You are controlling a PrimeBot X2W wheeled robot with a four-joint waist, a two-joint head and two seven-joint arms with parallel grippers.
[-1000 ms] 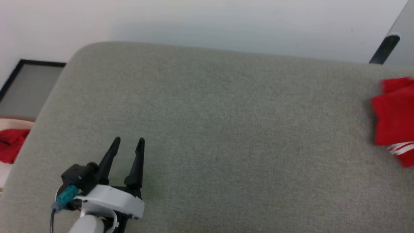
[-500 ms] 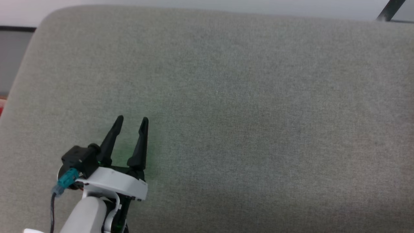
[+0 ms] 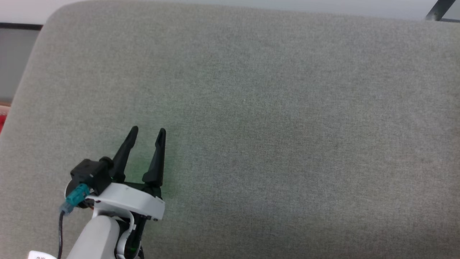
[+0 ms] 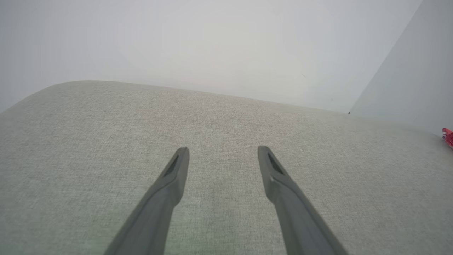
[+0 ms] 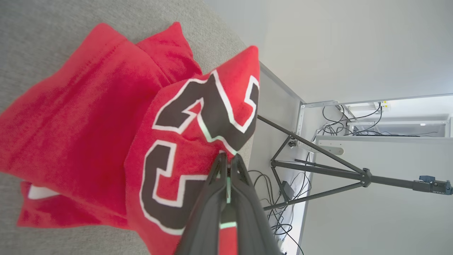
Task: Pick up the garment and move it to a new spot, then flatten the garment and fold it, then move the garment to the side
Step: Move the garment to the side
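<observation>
Red garment (image 5: 88,106) looks folded, clamped in the right gripper (image 5: 229,158), only setting-aside left; left gripper (image 3: 147,130) gapes empty.

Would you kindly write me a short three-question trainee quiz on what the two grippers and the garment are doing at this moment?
1. True or false: the left gripper is shut on the garment.
2. The right gripper is: A wide open; B shut on nothing; C shut on the garment.
3. Fill in: the garment's black lettering is edged in ____.
Key: 1 false; 2 C; 3 white.
</observation>
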